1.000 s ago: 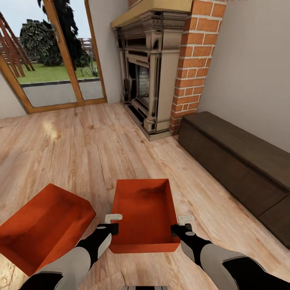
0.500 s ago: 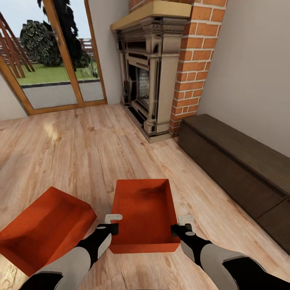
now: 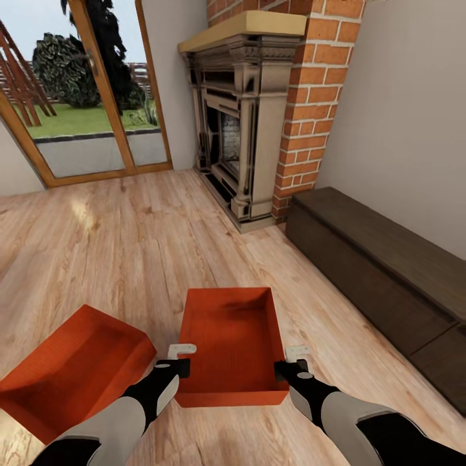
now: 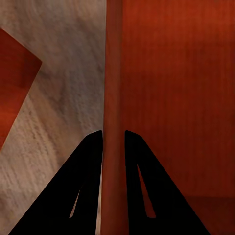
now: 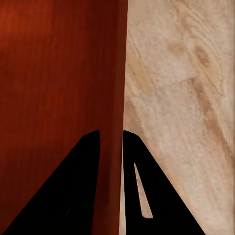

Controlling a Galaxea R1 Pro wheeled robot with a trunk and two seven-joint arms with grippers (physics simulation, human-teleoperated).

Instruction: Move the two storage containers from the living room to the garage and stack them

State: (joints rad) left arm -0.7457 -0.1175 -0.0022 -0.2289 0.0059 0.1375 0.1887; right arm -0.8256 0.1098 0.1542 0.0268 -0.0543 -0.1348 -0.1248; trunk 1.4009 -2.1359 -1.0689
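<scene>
An orange-red storage container hangs just in front of me over the living room's wood-plank flooring, held by both arms. My left gripper is shut on its left wall, which runs between the black fingers. On the opposite side my right gripper is shut on the right wall. The second storage container rests on the planks to the left, turned at an angle, and its corner shows in the left wrist view.
A brick fireplace stands ahead. A low dark wooden bench runs along the right wall. Wood-framed glass doors are at the back left.
The whole picture has shifted: fireplace, planks and the left container sit slightly lower in view, so the camera moved. The held container and both grippers keep their place in the view.
</scene>
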